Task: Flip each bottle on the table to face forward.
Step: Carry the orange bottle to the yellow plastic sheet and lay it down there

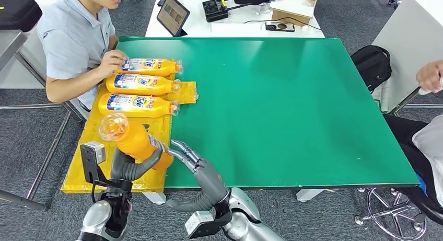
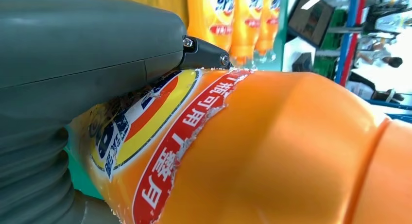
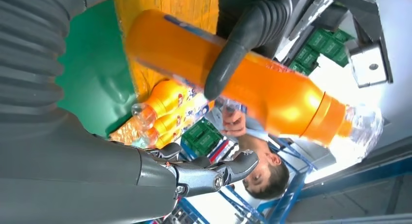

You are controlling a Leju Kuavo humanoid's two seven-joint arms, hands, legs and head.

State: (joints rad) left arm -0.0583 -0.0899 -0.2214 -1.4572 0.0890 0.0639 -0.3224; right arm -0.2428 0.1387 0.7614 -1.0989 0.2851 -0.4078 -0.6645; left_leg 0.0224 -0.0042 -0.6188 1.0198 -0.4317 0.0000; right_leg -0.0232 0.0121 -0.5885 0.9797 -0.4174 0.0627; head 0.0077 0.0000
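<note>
My left hand (image 1: 130, 167) grips an orange bottle (image 1: 137, 141) with a clear cap and holds it up off the yellow mat (image 1: 99, 174) at the table's near left; up close the bottle (image 2: 272, 151) shows its red and blue label beside the thumb of the left hand (image 2: 87, 63). The same bottle (image 3: 252, 83) hangs above the mat with a dark finger curled over it. My right hand (image 1: 201, 168) is open just right of that bottle, fingers spread, touching nothing. Three more orange bottles (image 1: 138, 105) (image 1: 140, 84) (image 1: 151, 67) lie side by side on the mat, labels up.
A seated person at the far left has a hand (image 1: 112, 60) on the farthest bottle. The green table (image 1: 292, 110) is bare to the right. Another person's hand (image 1: 431, 76) shows at the right edge. A tablet (image 1: 172, 14) and boxes sit on the white desk behind.
</note>
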